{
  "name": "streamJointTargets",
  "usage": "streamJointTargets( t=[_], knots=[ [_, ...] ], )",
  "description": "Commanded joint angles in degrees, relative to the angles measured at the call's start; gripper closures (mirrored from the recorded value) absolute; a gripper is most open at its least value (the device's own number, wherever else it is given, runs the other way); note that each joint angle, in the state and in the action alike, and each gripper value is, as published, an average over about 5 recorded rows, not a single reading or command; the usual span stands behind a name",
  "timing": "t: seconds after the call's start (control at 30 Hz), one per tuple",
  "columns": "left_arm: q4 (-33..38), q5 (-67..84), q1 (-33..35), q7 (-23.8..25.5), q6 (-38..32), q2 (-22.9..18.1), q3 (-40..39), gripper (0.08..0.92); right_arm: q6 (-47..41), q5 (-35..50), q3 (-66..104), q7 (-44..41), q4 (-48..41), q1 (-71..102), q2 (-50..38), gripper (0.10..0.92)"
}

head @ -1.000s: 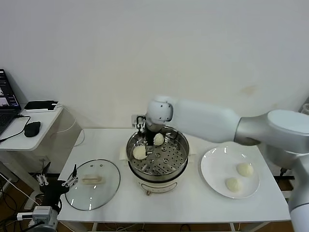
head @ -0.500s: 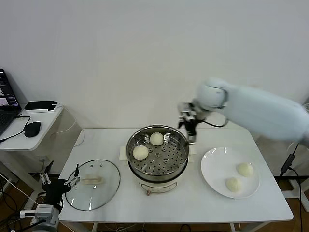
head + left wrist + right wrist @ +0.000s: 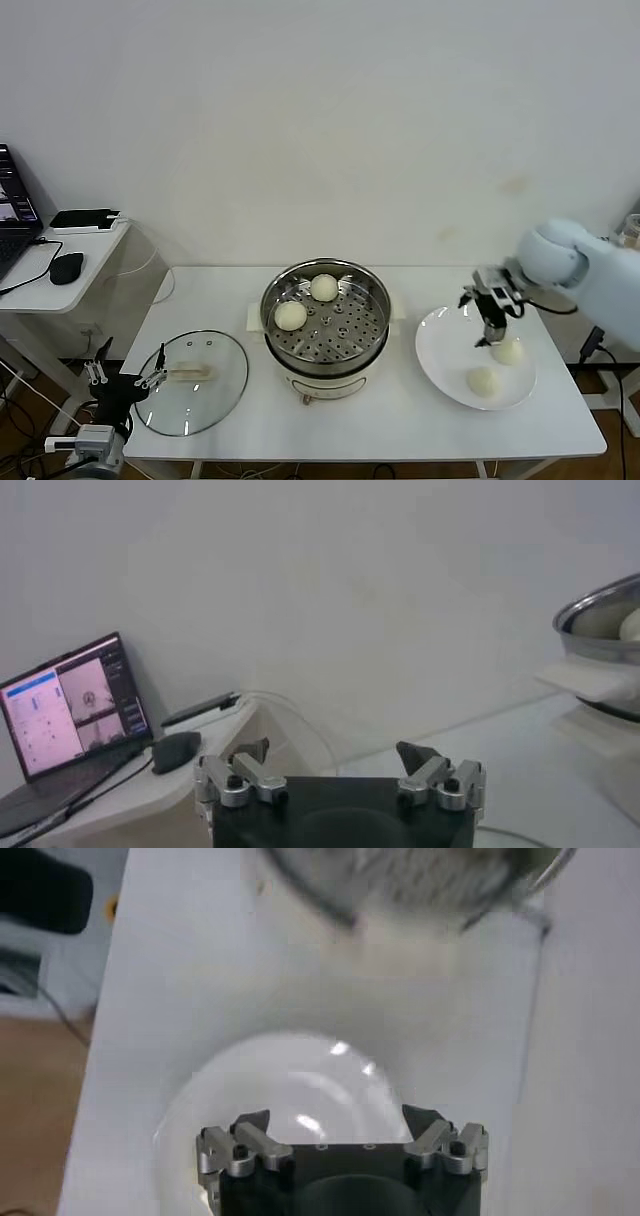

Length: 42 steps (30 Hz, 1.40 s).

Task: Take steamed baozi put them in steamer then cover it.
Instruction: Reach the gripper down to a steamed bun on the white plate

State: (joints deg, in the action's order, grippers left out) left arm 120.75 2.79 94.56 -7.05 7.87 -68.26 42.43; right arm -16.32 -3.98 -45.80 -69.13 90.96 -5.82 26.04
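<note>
White table (image 3: pixel 400 420) holds the steamer (image 3: pixel 326 318) with two baozi (image 3: pixel 290 315) inside, while right of it the right gripper (image 3: pixel 490 322), wide and empty, apparently hovers over the plate's (image 3: pixel 440 355) remaining two, needing descent.

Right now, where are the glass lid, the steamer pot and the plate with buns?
glass lid (image 3: pixel 190 383), head view, on its clear glass.
steamer (image 3: pixel 377 300), head view, on its steel rim.
plate (image 3: pixel 440 345), head view, on bare white surface.
</note>
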Motion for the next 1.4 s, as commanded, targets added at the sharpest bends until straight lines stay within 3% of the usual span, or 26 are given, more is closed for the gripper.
streamJointTargets(
  t=[0.03,0.77,1.27,1.4],
  knots=[
    [0.0,-0.3,0.6,0.1,0.1,0.0,0.3,0.177,3.8,-10.1,20.4,-0.9,-1.0,25.5,-4.5,0.203],
    [0.1,-0.7,1.5,0.3,0.0,-0.9,1.3,0.177,2.7,-14.8,20.9,2.4,-9.0,28.2,5.0,0.203],
    [0.3,-0.2,1.5,0.4,0.1,-1.2,1.0,0.177,1.2,-14.9,21.1,2.1,-10.1,28.4,6.6,0.204],
    [0.5,-0.1,1.6,0.4,0.1,-1.1,1.1,0.177,1.0,-14.8,21.0,1.6,-10.1,28.4,6.9,0.247]
  ],
)
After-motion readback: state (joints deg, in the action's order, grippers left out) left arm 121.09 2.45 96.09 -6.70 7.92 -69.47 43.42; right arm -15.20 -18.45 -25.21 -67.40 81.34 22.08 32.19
